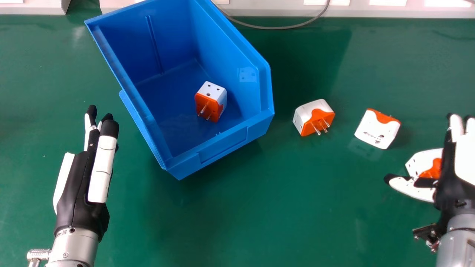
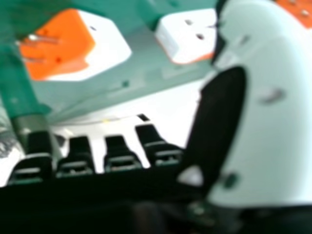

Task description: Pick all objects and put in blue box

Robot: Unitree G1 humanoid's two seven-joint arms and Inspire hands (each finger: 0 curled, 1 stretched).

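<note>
Blue box [image 1: 224, 144]: your destination; one adapter [image 1: 210, 102] lies inside on the floor, prongs facing you, so you may count one object as done.
Near adapter [image 1: 313, 116]: yours to collect; it rests on the table [image 1: 222, 215] just right of the box, its metal prongs exposed.
Middle adapter [image 1: 377, 128]: also left for you; it lies farther right, white face up, an orange patch along its far edge.
Far adapter [image 1: 421, 161]: the third one outside, partly hidden behind the thumb of your right hand [image 1: 447, 193]; you cannot tell from here whether they touch.
Right hand: wide, the fingers straight and the thumb set well apart; it holds nothing you can see; you would probably take the far adapter first.
Left hand [image 1: 79, 185]: idle at the left of the head view, fingers extended, grasping nothing.
Progress: by your visible count, one adapter in, three out; the task appears about a quarter complete.
Materials: you have smooth, apparently plastic adapters, blocky with rounded edges; slim metal prongs; a box with smooth walls and a sloping side rim; a glossy green tabletop.
</note>
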